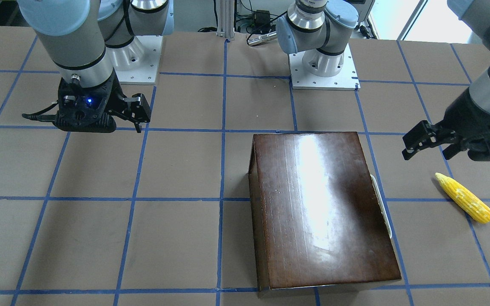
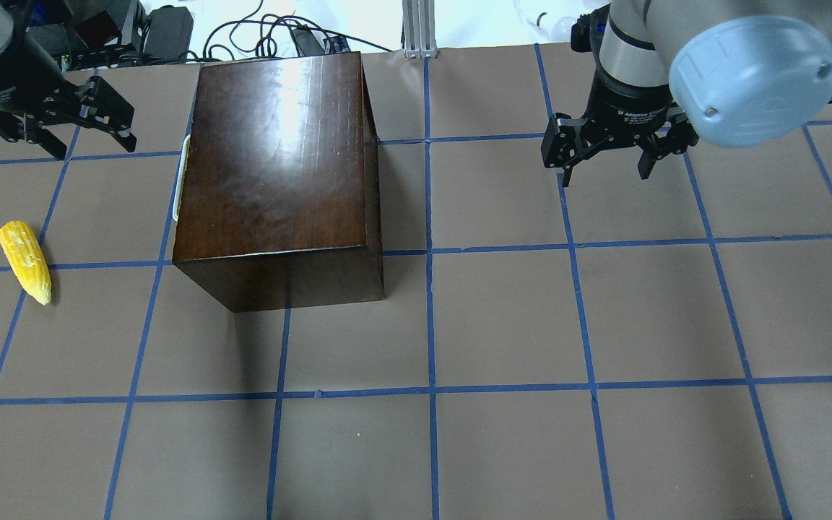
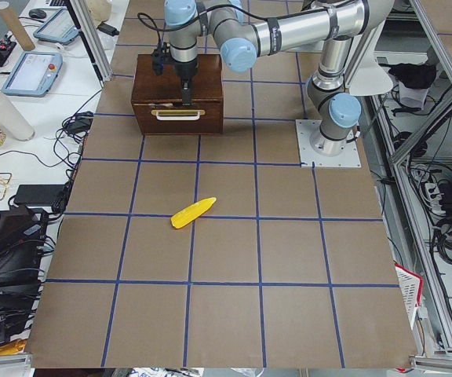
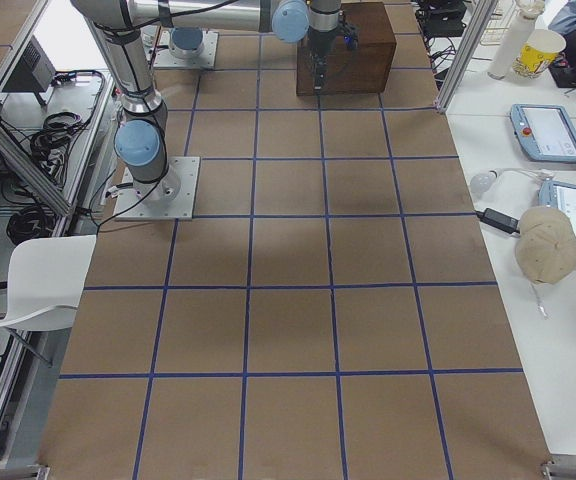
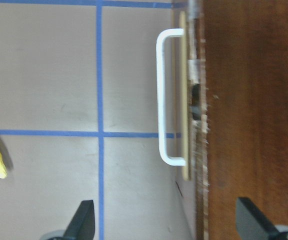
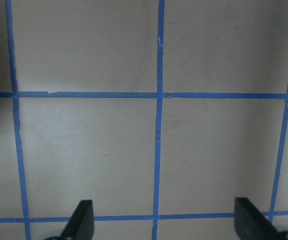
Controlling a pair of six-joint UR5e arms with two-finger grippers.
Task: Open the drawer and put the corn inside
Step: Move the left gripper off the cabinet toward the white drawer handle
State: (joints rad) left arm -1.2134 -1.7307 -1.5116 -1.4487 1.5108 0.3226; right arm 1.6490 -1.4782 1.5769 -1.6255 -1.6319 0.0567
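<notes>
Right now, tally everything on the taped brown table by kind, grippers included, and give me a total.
Glossy dark-brown wooden box: 1
Dark-fronted drawer with whitish handle, shut in the box: 1
Yellow tapered corn cob: 1
Black two-finger grippers, left and right, both open: 2
Total: 5

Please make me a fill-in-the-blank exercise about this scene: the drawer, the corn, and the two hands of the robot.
1. The drawer of the dark-brown box is ____.
2. The corn lies on the ____, outside the box.
3. The left hand and the right hand are both ____ and empty.
4. The drawer's handle is ____ in colour.
Missing words: closed; table; open; white.
</notes>
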